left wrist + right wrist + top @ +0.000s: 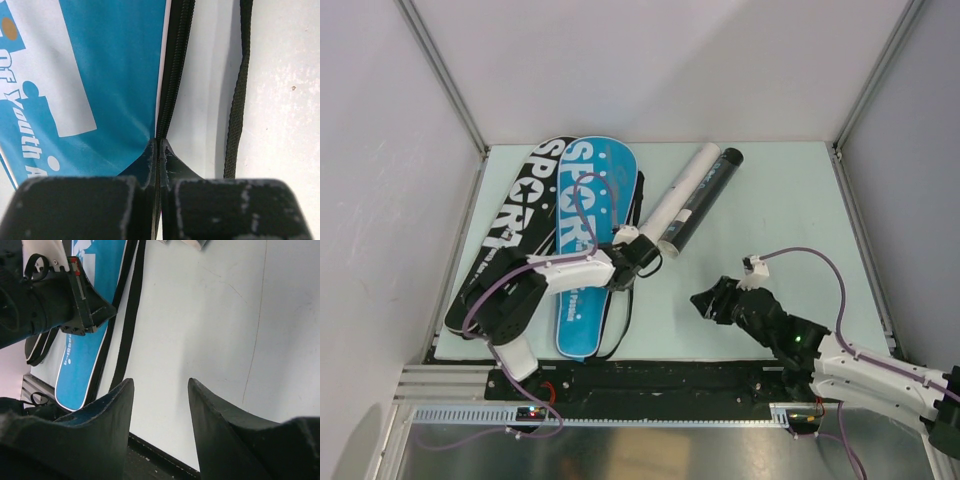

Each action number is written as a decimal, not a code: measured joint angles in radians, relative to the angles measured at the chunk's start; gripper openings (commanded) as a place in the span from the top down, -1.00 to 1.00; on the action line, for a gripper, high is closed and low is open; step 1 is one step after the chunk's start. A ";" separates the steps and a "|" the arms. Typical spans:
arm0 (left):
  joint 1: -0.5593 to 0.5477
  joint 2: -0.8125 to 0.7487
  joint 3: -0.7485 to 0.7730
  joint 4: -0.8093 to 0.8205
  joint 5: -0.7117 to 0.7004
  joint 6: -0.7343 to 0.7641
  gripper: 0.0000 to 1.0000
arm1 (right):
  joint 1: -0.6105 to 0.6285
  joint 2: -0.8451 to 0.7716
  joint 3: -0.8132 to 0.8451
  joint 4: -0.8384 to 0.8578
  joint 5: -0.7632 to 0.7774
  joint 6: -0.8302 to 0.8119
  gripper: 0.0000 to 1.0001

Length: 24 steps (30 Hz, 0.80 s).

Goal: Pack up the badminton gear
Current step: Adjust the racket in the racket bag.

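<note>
Left end effector (158, 148) closed tight, right end effector (160, 383) parted

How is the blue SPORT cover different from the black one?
The blue cover is bright blue, and the black cover is black. The blue cover lies partly over the black cover, which sits further left. The left end effector is shut at the blue cover's zipper edge, while no end effector is at the black cover. Both are racket-shaped with white SPORT lettering.
</note>
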 measured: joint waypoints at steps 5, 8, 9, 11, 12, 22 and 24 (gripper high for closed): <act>0.010 -0.101 -0.078 0.032 0.066 -0.037 0.99 | -0.001 0.033 -0.002 0.033 -0.018 0.032 -0.05; 0.020 -0.203 -0.134 0.039 0.122 -0.069 0.99 | 0.005 0.065 -0.002 0.075 -0.037 0.051 -0.06; 0.026 -0.238 -0.151 0.045 0.139 -0.077 0.99 | 0.010 0.087 -0.002 0.098 -0.041 0.060 -0.07; 0.051 -0.328 -0.192 0.072 0.184 -0.103 1.00 | 0.026 0.128 -0.002 0.138 -0.050 0.078 -0.08; 0.067 -0.371 -0.211 0.084 0.207 -0.115 1.00 | 0.039 0.161 -0.002 0.166 -0.053 0.085 -0.09; 0.163 -0.667 -0.328 0.139 0.313 -0.177 0.99 | 0.138 0.599 0.084 0.478 -0.094 0.169 -0.33; 0.175 -0.703 -0.338 0.137 0.324 -0.178 1.00 | 0.145 0.696 0.130 0.550 -0.115 0.181 -0.44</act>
